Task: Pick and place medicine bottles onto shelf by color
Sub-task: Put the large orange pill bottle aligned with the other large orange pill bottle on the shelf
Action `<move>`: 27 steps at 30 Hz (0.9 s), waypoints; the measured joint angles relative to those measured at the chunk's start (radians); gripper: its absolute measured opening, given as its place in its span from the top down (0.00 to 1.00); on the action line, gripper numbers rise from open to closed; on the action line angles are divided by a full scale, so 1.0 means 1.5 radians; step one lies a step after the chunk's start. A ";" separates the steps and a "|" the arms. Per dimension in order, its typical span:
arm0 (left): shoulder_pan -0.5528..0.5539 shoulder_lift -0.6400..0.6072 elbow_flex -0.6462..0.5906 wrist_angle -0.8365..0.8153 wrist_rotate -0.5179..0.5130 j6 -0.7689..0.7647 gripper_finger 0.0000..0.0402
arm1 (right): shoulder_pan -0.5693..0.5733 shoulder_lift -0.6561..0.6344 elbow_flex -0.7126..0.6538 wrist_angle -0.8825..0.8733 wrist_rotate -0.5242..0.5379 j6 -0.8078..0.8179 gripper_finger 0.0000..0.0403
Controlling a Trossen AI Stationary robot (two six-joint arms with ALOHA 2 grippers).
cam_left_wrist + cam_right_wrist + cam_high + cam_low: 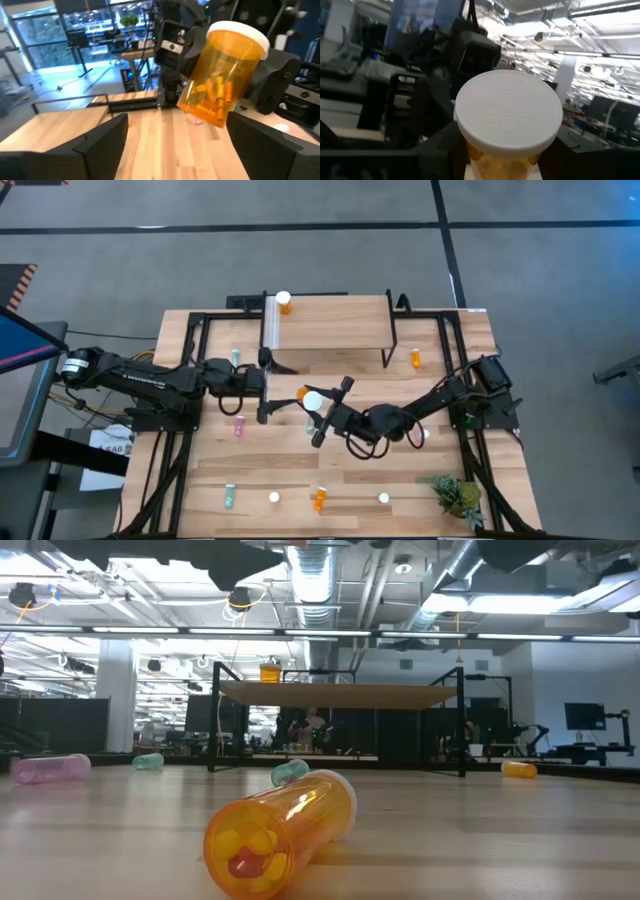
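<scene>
- High view: the right pincer (322,418) is clenched on the wide orange bottle (309,396), white lid up. The left pincer (266,385) stands released just beside it, fingers spread, on the bottle's left side. One orange bottle (284,302) already stands on the shelf's far corner, so this one likely belongs beside it. Other bottles lie scattered on the table (210,480).
- Low view: neither pincer shows clearly. The shelf (340,695) is well beyond a lying orange bottle (275,835), and its deck is raised, so the carry needs height before crossing its edge.
- Left wrist view: the bottle (222,80) hangs tilted between and beyond the left fingers (100,145), held by the right pincer. If a hand-over is meant, close the left pincer squarely on the body below the lid before the right lets go.
- Right wrist view: the lid (507,112) fills the space above the right fingers (437,155); the grip looks high on the body, but still move slowly to avoid tipping.
</scene>
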 joint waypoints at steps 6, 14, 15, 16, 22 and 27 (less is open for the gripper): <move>0.000 0.000 0.036 -0.104 -0.051 -0.007 0.16 | 0.001 -0.001 0.000 -0.114 0.094 0.017 0.51; -0.003 0.007 0.044 -0.148 -0.045 -0.037 0.16 | -0.002 -0.001 0.000 -0.247 0.170 0.087 0.51; -0.004 0.007 0.044 -0.145 -0.045 -0.038 0.16 | -0.005 -0.001 0.000 -0.260 0.175 0.094 0.51; -0.006 0.007 0.044 -0.144 -0.045 -0.043 0.16 | -0.005 -0.001 0.000 -0.271 0.181 0.102 0.51; -0.028 0.033 0.051 -0.128 -0.056 -0.060 0.16 | -0.015 -0.001 -0.001 -0.306 0.205 0.114 0.50; -0.047 0.089 0.094 -0.135 -0.095 -0.064 0.16 | -0.022 -0.001 -0.001 -0.315 0.210 0.114 0.51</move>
